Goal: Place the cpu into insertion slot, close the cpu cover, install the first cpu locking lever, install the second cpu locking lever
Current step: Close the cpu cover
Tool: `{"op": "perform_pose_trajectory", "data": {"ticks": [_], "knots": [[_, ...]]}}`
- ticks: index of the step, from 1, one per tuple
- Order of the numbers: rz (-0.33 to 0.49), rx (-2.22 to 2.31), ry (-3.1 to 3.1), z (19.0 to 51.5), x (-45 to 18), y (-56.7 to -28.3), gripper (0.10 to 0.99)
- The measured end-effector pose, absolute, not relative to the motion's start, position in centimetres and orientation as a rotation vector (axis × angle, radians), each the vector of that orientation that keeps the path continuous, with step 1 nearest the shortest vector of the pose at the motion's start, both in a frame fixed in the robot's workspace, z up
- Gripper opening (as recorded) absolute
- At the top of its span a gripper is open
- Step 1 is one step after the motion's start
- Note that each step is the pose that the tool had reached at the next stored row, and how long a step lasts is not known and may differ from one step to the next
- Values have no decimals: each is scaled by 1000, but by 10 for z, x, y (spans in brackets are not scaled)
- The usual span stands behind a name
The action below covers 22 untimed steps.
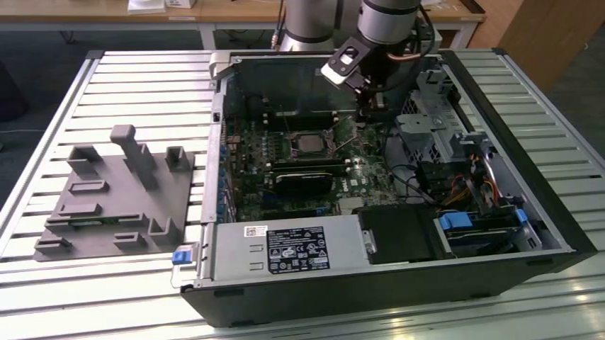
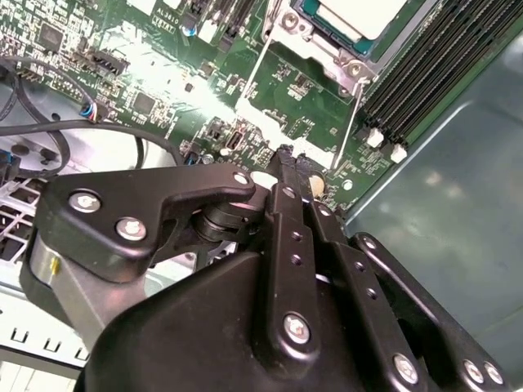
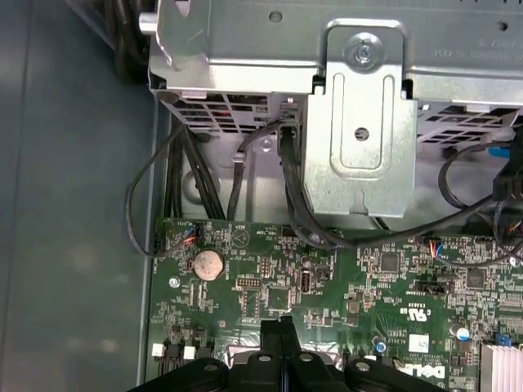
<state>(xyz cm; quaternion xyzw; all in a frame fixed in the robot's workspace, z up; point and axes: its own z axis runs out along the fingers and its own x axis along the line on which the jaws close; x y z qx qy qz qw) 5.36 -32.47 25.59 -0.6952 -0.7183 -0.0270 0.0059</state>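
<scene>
The cpu [image 1: 308, 144] lies flat in the insertion slot [image 1: 290, 139] on the green board, its silvery top showing in the second wrist view [image 2: 359, 15]. The cpu cover [image 2: 320, 47], a thin silver frame, stands open beside the chip. Two thin wire levers [image 2: 256, 77] [image 2: 353, 114] run from the socket's corners toward my fingertips; whether they are latched I cannot tell. My gripper [image 1: 367, 117] hangs inside the case, toward the exterior view's right of the socket and a little behind it. Its black fingers [image 3: 270, 331] are pressed together, shut on nothing, just above the board [image 2: 286, 155].
The open computer case [image 1: 557, 212] lies on a slatted metal table [image 1: 142, 85]. A metal drive cage [image 3: 359, 122] with black cables [image 3: 290, 196] stands close beside the gripper. Black memory slots [image 2: 425, 65] flank the socket. A grey fixture block [image 1: 113, 191] sits at the exterior view's left.
</scene>
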Motion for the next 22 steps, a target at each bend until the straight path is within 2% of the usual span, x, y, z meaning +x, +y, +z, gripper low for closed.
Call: {"op": "perform_pose_trajectory", "data": {"ticks": [22], "knots": [[-80, -2179, -2250, 243, 65, -325, 106]]}}
